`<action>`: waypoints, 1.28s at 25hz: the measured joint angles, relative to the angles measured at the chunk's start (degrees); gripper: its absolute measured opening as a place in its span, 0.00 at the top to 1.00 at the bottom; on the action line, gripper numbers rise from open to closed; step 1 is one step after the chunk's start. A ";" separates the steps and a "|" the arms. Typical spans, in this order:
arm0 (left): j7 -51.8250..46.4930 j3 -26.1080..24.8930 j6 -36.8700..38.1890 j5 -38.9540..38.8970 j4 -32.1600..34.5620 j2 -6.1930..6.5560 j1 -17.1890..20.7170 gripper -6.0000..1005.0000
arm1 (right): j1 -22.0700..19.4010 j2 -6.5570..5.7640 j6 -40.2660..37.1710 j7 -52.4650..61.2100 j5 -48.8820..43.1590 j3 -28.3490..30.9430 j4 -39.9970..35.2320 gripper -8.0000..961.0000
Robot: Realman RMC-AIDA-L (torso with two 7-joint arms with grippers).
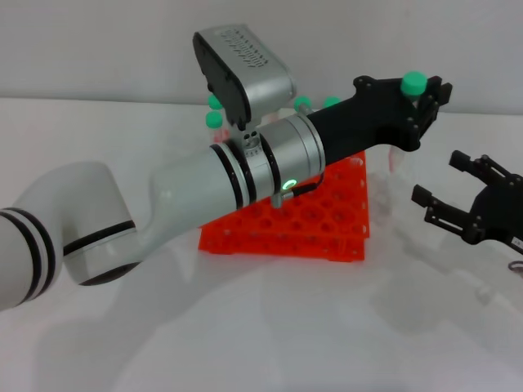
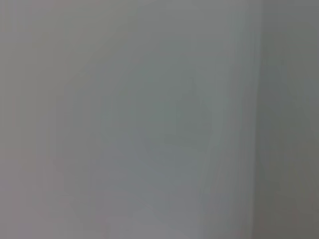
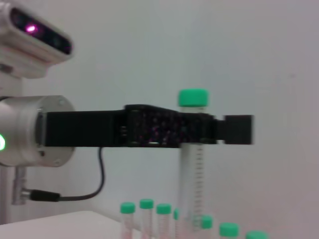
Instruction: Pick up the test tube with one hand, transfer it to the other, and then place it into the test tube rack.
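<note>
The test tube, with its green cap (image 1: 413, 82), stands upright in my left gripper (image 1: 419, 104), which is shut on it just below the cap. That arm, white with black bands and a silver wrist, reaches across above the orange test tube rack (image 1: 327, 224). In the right wrist view the same tube (image 3: 192, 169) hangs straight down from the left gripper (image 3: 199, 127). My all-black right gripper (image 1: 445, 184) is open and empty, lower and to the right of the tube. The left wrist view shows only a blank grey surface.
Several other green-capped tubes (image 1: 214, 121) stand in the rack's far rows, partly hidden by the left arm; their caps (image 3: 146, 204) also line the bottom of the right wrist view. The white table (image 1: 270, 327) lies in front of the rack.
</note>
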 joint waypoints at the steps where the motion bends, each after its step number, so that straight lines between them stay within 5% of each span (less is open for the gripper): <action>1: 0.27 -0.13 -0.01 -0.06 0.00 0.00 0.21 0.90 | -0.22 0.00 0.16 0.00 0.29 0.17 -0.03 0.11; 10: 5.98 -1.43 -2.58 -0.25 2.52 -0.09 2.70 0.90 | -2.49 -0.13 4.13 -0.37 4.76 0.22 -1.31 0.11; 19: 22.13 -5.64 -11.73 -1.10 15.03 -0.66 11.28 0.90 | -3.37 -0.25 8.71 -0.80 7.02 1.11 -2.26 0.12; 32: 34.23 -4.92 -13.46 -13.86 19.54 -0.85 15.88 0.90 | -3.00 -0.21 10.55 -1.88 7.12 3.11 -2.41 0.12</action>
